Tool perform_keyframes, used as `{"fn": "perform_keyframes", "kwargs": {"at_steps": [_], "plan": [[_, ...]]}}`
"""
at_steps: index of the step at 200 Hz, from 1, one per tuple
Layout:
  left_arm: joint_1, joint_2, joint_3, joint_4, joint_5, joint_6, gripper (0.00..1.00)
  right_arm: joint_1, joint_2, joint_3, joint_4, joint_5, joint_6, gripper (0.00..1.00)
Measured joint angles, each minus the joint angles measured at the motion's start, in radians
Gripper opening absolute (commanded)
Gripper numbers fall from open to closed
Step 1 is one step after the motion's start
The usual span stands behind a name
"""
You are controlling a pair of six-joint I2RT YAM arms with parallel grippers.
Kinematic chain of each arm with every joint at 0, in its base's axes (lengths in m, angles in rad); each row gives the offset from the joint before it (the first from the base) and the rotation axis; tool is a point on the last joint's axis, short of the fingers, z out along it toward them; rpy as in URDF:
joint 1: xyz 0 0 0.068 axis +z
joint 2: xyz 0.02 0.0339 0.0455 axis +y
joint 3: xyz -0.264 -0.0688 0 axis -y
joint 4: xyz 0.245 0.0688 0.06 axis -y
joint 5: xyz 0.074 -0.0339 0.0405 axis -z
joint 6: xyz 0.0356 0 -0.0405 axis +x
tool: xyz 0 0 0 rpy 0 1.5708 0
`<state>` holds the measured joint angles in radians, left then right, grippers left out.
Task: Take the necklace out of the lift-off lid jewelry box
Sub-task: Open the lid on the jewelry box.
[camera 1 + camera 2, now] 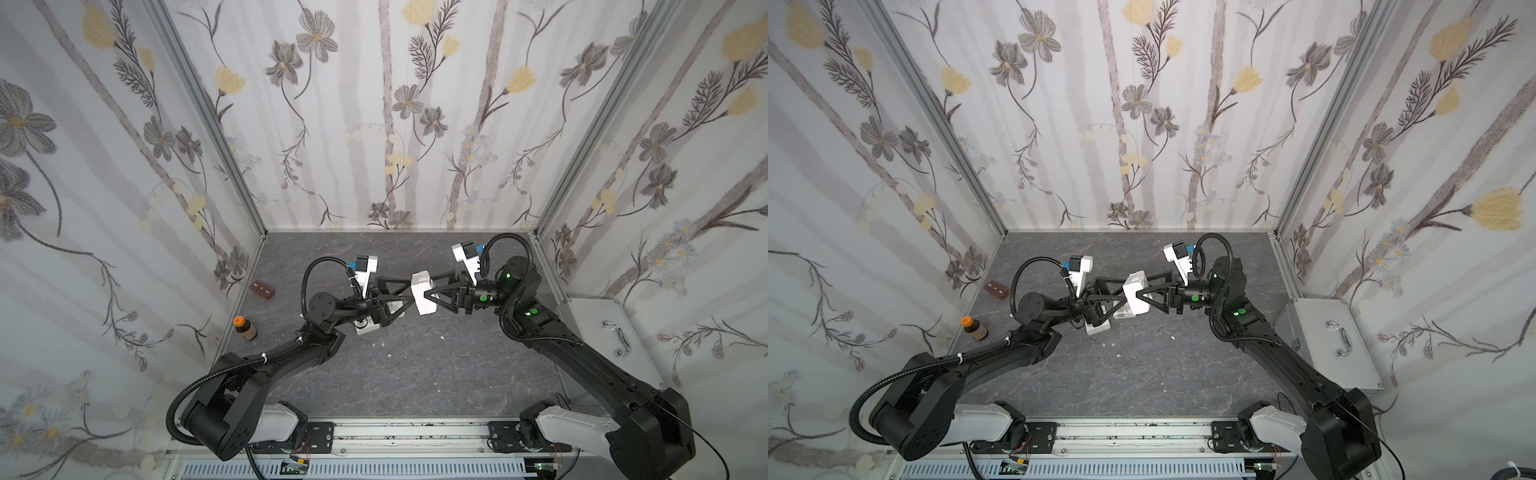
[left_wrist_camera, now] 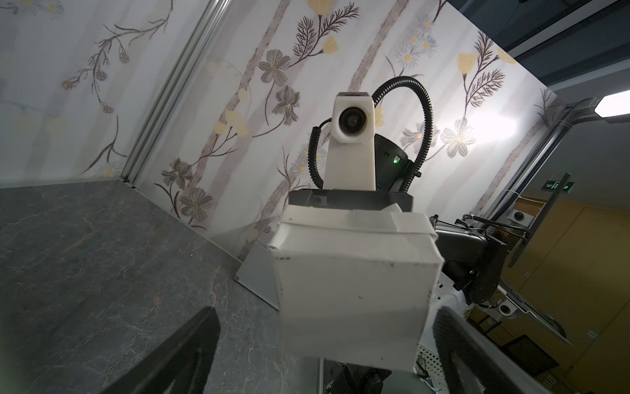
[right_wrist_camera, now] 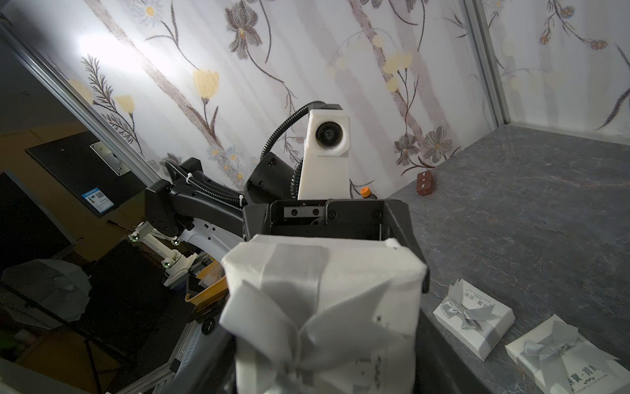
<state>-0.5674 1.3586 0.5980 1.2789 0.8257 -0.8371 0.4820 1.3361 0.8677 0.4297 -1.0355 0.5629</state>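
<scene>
The white lift-off lid jewelry box (image 1: 423,293) (image 1: 1136,297) hangs in the air over the middle of the table, lying on its side. My right gripper (image 1: 430,287) (image 3: 324,358) is shut on it, at the end with the grey ribbon bow (image 3: 306,327). My left gripper (image 1: 411,289) (image 2: 325,314) faces it from the other side, open wide. Its two fingers (image 2: 191,348) straddle the box's plain end (image 2: 354,283) with a gap on at least one side. The necklace is hidden.
Two more white ribboned boxes (image 3: 474,317) (image 3: 562,354) lie on the grey table under my left arm. A brown block (image 1: 262,289) and an orange-capped bottle (image 1: 245,328) stand by the left wall. A metal case with a handle (image 1: 611,332) sits at the right.
</scene>
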Motion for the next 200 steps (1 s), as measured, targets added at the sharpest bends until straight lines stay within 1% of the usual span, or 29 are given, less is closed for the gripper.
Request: {"fn": "perform_keyframes", "kwargs": {"at_steps": [26, 45, 63, 84, 99, 118, 131, 138, 165, 200], "plan": [[-0.010, 0.024, 0.008, 0.014, 0.006, 0.000, 0.99, 0.003, 0.001, 0.000, 0.007, -0.005, 0.006, 0.62], [-0.013, 0.038, 0.013, 0.042, 0.015, -0.007, 0.95, 0.004, 0.001, -0.007, 0.026, -0.006, 0.021, 0.62], [-0.014, 0.050, 0.021, 0.069, 0.027, -0.025, 0.89, 0.004, 0.001, -0.021, 0.064, -0.007, 0.041, 0.62], [-0.018, 0.055, 0.032, 0.084, 0.035, -0.036, 0.88, 0.004, 0.010, -0.025, 0.099, -0.013, 0.061, 0.62], [-0.021, 0.056, 0.035, 0.085, 0.039, -0.043, 0.85, 0.004, 0.015, -0.031, 0.124, -0.021, 0.073, 0.62], [-0.021, 0.054, 0.037, 0.086, 0.043, -0.047, 0.81, 0.002, 0.021, -0.043, 0.159, -0.032, 0.099, 0.62], [-0.022, 0.049, 0.036, 0.086, 0.047, -0.050, 0.73, -0.003, 0.021, -0.053, 0.189, -0.039, 0.119, 0.62], [-0.023, 0.046, 0.036, 0.087, 0.049, -0.050, 0.71, -0.007, 0.021, -0.059, 0.208, -0.040, 0.130, 0.62], [-0.024, 0.030, 0.020, 0.093, 0.049, -0.049, 0.70, -0.025, 0.022, -0.079, 0.274, -0.067, 0.178, 0.62], [-0.023, 0.018, 0.004, 0.100, 0.037, -0.034, 0.67, -0.039, 0.017, -0.092, 0.315, -0.070, 0.203, 0.62]]}}
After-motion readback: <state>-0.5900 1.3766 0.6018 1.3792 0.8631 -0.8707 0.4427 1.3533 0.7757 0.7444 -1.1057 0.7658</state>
